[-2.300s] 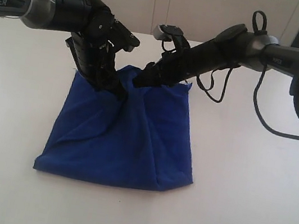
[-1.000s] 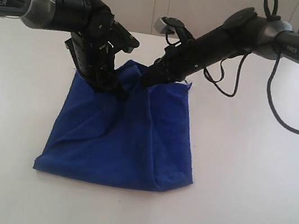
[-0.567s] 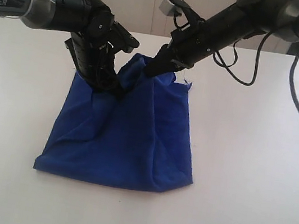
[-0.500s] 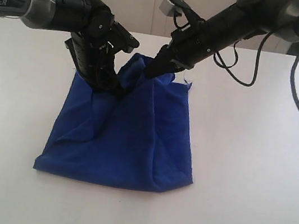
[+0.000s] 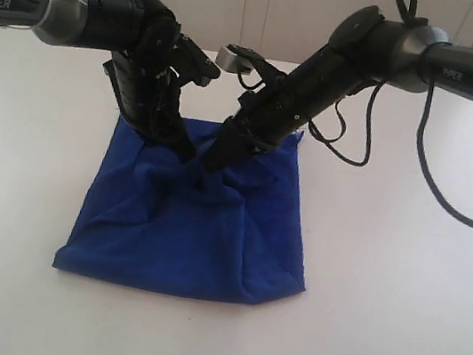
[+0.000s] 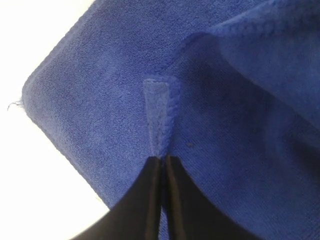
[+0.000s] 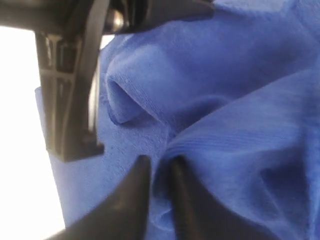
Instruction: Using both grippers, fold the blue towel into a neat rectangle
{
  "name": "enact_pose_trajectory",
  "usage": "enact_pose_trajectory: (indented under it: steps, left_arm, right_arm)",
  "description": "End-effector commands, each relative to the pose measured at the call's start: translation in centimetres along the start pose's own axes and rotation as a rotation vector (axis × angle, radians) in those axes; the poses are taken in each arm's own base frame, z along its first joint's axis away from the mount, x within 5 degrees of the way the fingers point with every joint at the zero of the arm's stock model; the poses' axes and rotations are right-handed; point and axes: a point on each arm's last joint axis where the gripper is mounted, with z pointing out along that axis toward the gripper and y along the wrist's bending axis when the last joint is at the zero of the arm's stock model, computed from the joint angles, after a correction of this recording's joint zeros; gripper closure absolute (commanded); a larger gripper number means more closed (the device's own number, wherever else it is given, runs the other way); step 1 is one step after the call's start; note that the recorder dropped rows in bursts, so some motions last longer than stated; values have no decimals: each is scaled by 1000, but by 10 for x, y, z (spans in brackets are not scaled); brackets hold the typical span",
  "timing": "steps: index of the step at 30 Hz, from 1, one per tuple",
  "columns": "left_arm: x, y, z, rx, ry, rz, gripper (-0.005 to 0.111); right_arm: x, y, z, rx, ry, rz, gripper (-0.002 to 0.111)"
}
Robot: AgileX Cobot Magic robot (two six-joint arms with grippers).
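- On the white desk the blue towel lies folded over in a rough square, its near edge fairly straight and its far middle bunched into creases.
- At that far middle the left hand comes down onto the cloth. Seen close, its two black fingers are pressed together on a small stitched tab of hem, so it is clenched on the towel.
- From the other side the right hand slants in, and its tip meets the towel just beside the left one.
- Its own fingers stand slightly apart with a ridge of cloth between them. Whether they pinch it or merely rest against it, I cannot tell.
- Off one towel corner a thin loose thread sticks out over the desk.
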Motion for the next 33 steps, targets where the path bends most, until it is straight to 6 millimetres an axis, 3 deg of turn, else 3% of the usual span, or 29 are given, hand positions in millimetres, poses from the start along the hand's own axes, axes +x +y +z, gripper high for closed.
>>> enact_pose_trajectory:
  steps: [1, 5, 8, 12, 16, 22, 27, 30, 33]
  left_arm:
    - [1, 1, -2, -4, 5, 5, 97]
    - [1, 1, -2, -4, 5, 5, 97]
    - [1, 1, -2, -4, 5, 5, 97]
    - [1, 1, -2, -3, 5, 4, 97]
    - [1, 1, -2, -3, 5, 4, 97]
    - [1, 1, -2, 0, 3, 1, 97]
    - [0, 0, -1, 3, 0, -1, 97]
    - [0, 0, -1, 3, 0, -1, 97]
    - [0, 0, -1, 3, -2, -1, 97]
  right_arm:
    - [0, 3, -11, 30, 6, -13, 61]
    - [6, 2, -36, 179, 109, -60, 59]
    - [15, -8, -59, 275, 155, -64, 59]
    - [29, -28, -74, 339, 201, -42, 59]
    - [37, -40, -65, 316, 218, -36, 59]
    - [34, -43, -35, 182, 162, -101, 59]
    - [31, -48, -25, 199, 122, -103, 67]
    - [32, -53, -19, 206, 115, -95, 77]
    - [32, -54, -16, 196, 103, -88, 102]
